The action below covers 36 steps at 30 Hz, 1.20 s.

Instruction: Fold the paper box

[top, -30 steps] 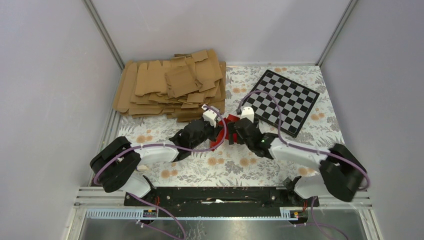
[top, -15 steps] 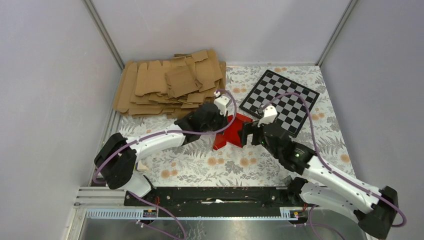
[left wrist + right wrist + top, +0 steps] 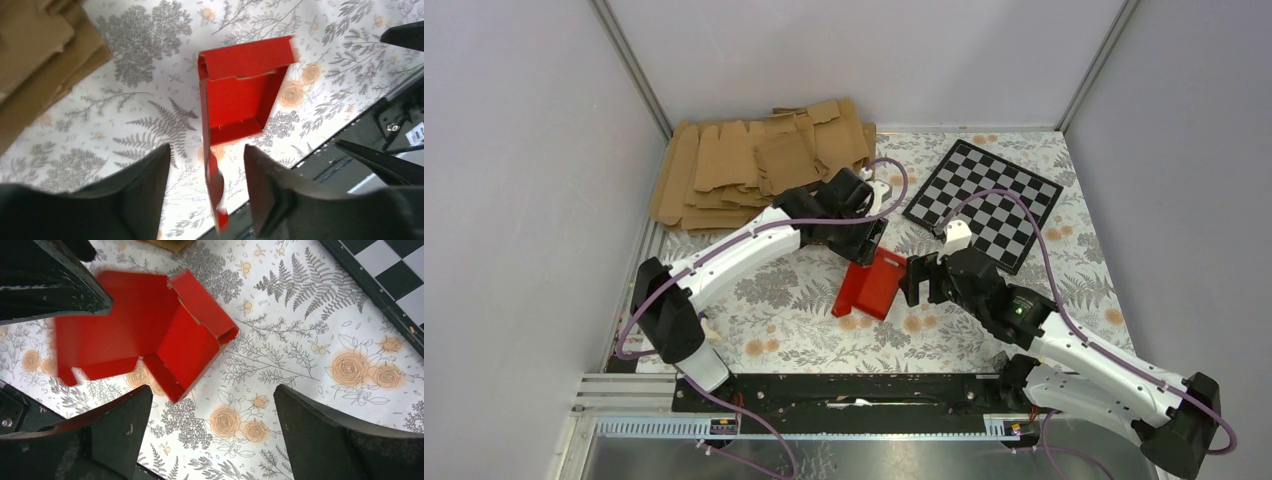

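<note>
The paper box [image 3: 871,283] is a bright red, partly folded card lying on the flowered table between the two arms. My left gripper [image 3: 861,243] hovers just behind it, open. In the left wrist view the paper box [image 3: 240,95] lies beyond the fingers, and one blurred red flap [image 3: 215,200] runs between them, touching neither. My right gripper [image 3: 914,282] stands wide open just right of the box. In the right wrist view the paper box [image 3: 150,335] lies up and left, its corner near the left finger [image 3: 120,425]; only tablecloth shows between the fingers.
A pile of brown cardboard blanks [image 3: 764,170] fills the back left. A black-and-white checkered board [image 3: 986,200] lies at the back right, close behind my right arm. The black base rail [image 3: 854,392] runs along the near edge. Grey walls close in both sides.
My left gripper has opened and let go of the red box, then drawn back. The box now lies lower and nearer on the table. The right gripper stays open beside it.
</note>
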{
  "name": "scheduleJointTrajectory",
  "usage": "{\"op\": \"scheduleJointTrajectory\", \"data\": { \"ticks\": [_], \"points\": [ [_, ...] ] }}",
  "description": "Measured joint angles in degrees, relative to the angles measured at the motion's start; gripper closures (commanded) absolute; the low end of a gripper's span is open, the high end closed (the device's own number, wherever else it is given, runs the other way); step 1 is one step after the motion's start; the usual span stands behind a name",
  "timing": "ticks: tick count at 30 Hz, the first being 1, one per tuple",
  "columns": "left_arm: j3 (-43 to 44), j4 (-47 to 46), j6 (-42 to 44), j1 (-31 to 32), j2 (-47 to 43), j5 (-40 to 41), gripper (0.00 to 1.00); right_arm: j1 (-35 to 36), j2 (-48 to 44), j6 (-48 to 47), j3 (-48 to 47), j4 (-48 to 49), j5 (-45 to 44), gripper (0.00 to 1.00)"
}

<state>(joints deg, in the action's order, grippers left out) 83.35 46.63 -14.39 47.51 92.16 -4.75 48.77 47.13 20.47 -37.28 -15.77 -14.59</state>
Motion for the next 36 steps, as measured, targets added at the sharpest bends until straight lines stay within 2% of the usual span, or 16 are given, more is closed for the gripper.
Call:
{"op": "scheduleJointTrajectory", "data": {
  "ticks": [1,2,4,10,15,24,31,36],
  "points": [
    [1.4,1.8,0.7,-0.2,0.5,0.4,0.13,0.0,0.4,0.3,0.0,-0.5,0.6,0.00],
    [2.9,3.6,0.9,-0.3,1.1,1.2,0.06,0.0,0.6,0.4,0.0,-0.8,0.9,0.00],
    [4.8,5.5,1.3,-0.6,1.5,3.2,0.01,0.0,1.0,0.8,0.0,-1.2,1.9,0.00],
    [4.9,5.2,0.6,-1.0,-1.9,9.4,0.01,0.0,1.8,1.5,0.0,-1.7,3.8,0.00],
    [-3.4,0.8,-2.8,-1.1,-12.4,13.0,0.01,0.0,3.9,1.9,0.1,-1.7,4.3,0.00],
    [-17.5,1.0,-20.1,-1.8,-27.9,16.5,0.01,0.0,11.7,2.8,0.2,-0.2,5.3,0.00],
    [-31.8,-1.4,-33.8,-1.9,-41.4,14.1,0.01,-1.0,17.5,2.7,0.2,1.9,10.4,0.00],
    [-39.5,-5.5,-42.2,-1.9,-42.2,9.5,0.01,-4.3,17.7,2.7,0.2,2.5,13.9,0.00]
  ]
}}
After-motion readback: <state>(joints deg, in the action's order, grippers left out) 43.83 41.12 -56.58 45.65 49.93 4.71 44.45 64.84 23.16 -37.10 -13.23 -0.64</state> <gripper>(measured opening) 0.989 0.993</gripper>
